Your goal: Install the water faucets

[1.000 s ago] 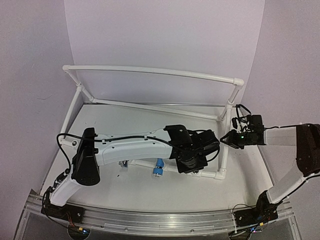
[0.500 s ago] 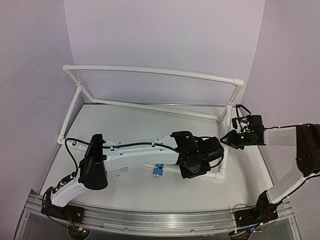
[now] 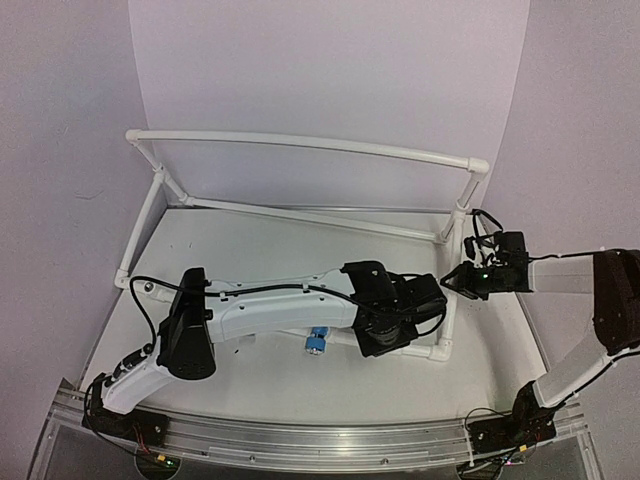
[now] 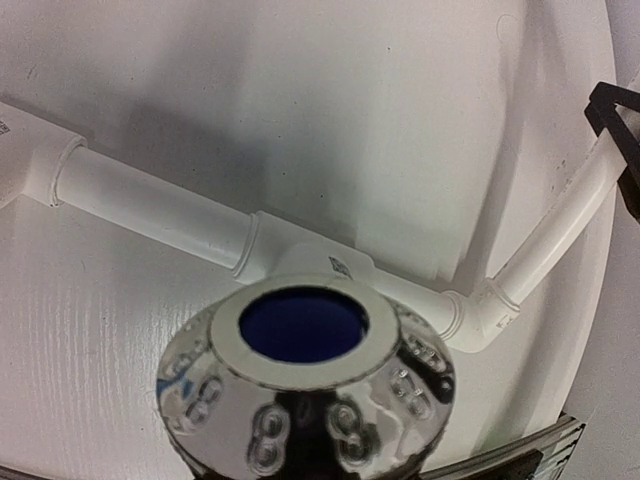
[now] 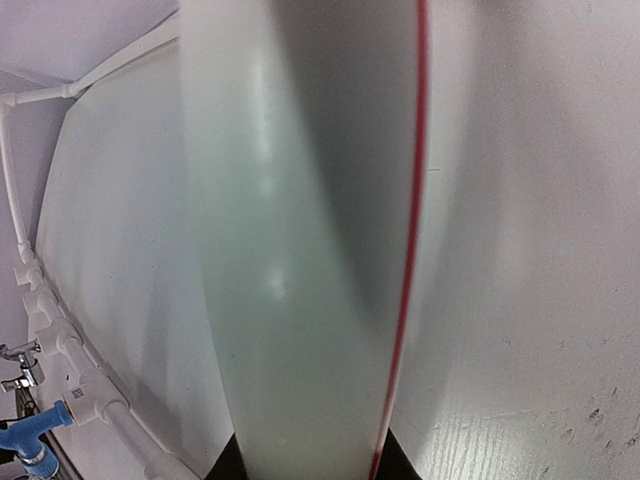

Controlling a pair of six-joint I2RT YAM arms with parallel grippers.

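Note:
My left gripper is shut on a water faucet whose shiny silver end, with a white ring round a dark blue opening, fills the bottom of the left wrist view. It hangs just above a T socket on the front pipe of the white pipe frame. The gripper's fingers are hidden behind the faucet. A light blue faucet sits on that front pipe, left of the gripper. My right gripper is shut on the frame's right upright pipe, which carries a thin red line.
In the right wrist view the light blue faucet and a small grey metal faucet stand on the front pipe at the lower left. Purple walls close in the white table on three sides.
My left arm has shifted only slightly, keeping the faucet just above the front pipe. The right arm has stayed still on the upright pipe.

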